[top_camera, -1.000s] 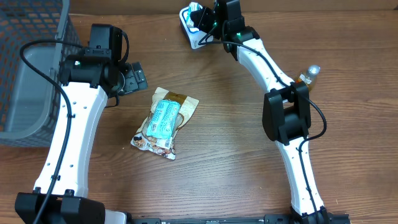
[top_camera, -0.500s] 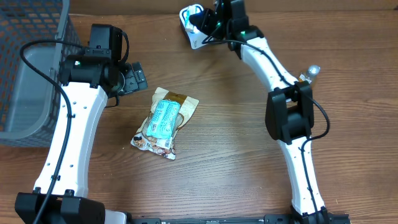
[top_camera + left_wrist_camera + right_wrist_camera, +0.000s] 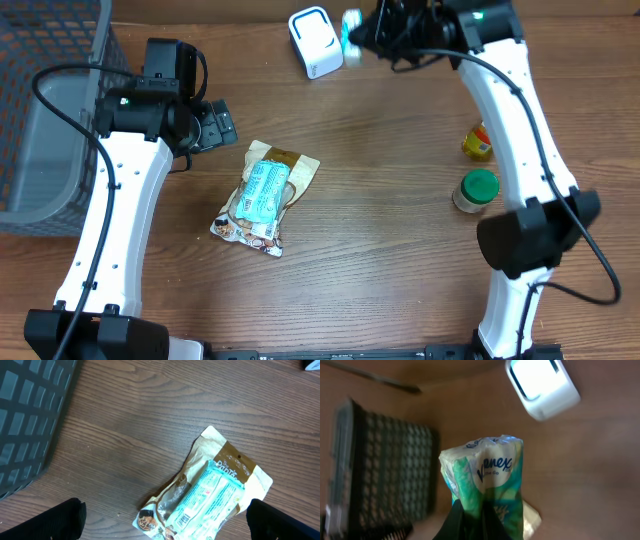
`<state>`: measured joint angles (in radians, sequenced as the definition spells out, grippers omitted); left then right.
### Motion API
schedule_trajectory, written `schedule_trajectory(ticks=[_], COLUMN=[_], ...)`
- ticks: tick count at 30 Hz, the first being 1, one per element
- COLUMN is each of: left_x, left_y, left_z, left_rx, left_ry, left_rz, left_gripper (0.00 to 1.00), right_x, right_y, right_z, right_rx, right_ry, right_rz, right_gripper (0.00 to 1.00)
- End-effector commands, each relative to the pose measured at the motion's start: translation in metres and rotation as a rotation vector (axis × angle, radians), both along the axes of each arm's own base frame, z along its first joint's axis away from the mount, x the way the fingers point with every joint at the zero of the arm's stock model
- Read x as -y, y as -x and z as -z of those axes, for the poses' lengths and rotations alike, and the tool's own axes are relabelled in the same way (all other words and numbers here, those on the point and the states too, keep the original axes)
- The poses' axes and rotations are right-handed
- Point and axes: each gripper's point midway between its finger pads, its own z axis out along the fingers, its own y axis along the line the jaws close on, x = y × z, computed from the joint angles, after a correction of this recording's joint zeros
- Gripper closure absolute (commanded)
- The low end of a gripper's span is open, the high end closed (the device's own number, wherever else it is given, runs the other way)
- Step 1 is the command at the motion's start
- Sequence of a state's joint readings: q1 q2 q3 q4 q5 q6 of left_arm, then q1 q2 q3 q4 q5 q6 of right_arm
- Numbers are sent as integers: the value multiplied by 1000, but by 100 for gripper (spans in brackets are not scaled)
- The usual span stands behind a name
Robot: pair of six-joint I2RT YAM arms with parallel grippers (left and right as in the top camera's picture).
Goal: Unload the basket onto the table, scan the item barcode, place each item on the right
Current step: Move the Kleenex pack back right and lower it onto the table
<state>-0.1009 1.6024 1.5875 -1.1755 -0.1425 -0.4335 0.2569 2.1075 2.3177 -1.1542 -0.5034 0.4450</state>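
Wooden table (image 3: 380, 230) — scanner (image 3: 315, 42), snack pouch (image 3: 265, 195), jar (image 3: 477, 190), basket (image 3: 50, 120)

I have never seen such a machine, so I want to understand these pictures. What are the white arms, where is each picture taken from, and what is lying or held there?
These are two robot arms at a wooden table. One picture looks down from above; the other two come from cameras on the wrists. The right gripper is shut on a Kleenex tissue pack, held near the white scanner. The left gripper is open and empty, near the snack packets. A grey basket stands at the left; a green-lidded jar and a yellow bottle stand at the right.
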Motion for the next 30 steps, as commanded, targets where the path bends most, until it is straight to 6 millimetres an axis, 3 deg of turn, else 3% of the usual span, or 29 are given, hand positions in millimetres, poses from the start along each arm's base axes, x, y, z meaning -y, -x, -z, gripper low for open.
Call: schedule_trajectory(ticks=[1, 5, 13, 20, 28, 30], left_x=[1, 1, 1, 1, 1, 1], left_y=[-3, -3, -3, -3, -3, -3], left_z=[-6, -6, -6, -6, -6, -6], left_rx=[17, 17, 17, 17, 17, 17], left_ry=[-1, -1, -1, -1, -1, -1], left_rz=[17, 17, 17, 17, 17, 17], left_gripper=[0, 0, 0, 0, 0, 0], right_x=[20, 62, 86, 112, 135, 135], right_y=[24, 59, 107, 125, 119, 118], right_z=[25, 74, 155, 218, 230, 230], right_rx=[-73, -275, -504, -553, -512, -506], right_ry=[166, 422, 659, 826, 943, 944], right_rz=[-26, 41, 12, 60, 151, 153], right_gripper=[96, 96, 96, 96, 96, 90])
